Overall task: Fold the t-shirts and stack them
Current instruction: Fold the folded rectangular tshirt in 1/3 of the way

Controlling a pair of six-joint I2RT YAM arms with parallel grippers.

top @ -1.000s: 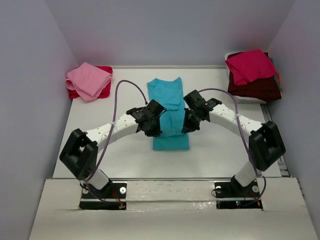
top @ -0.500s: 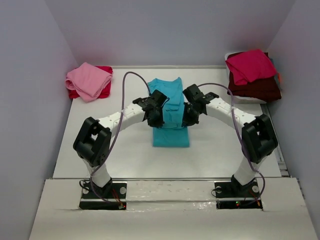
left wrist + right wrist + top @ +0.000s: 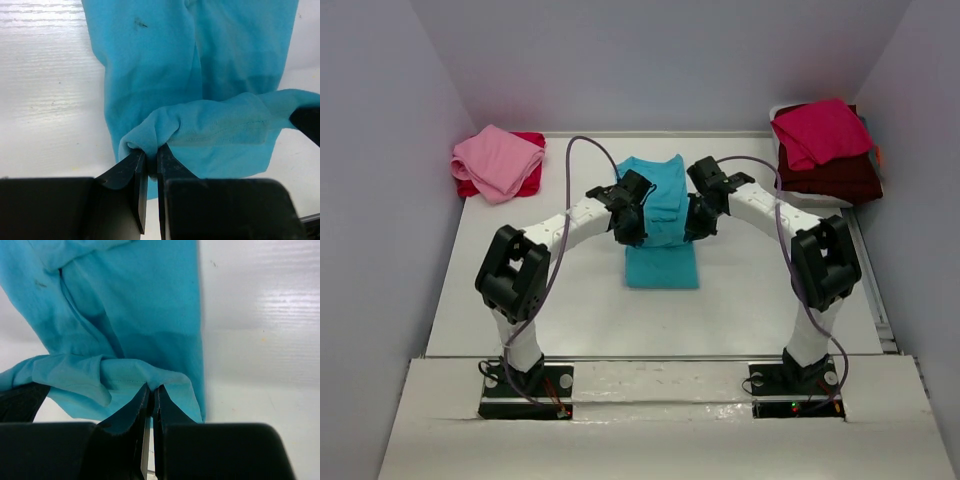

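Two claws on the turquoise t-shirt (image 3: pixel 661 268)
Left gripper (image 3: pixel 631 225) and right gripper (image 3: pixel 697 220) each pinch its raised edge tight.

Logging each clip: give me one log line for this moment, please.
phase: mid-fold | left pincer: shut on turquoise shirt edge | right pincer: shut on same edge

A white table (image 3: pixel 520 290) carries a turquoise t-shirt (image 3: pixel 662 270) lengthwise in its middle, the near end flat on the surface; at the far left corner a red t-shirt (image 3: pixel 530 180) lies under a pink t-shirt (image 3: pixel 495 160); at the far right a dark maroon t-shirt (image 3: pixel 830 178) bears a crimson t-shirt (image 3: pixel 820 130).
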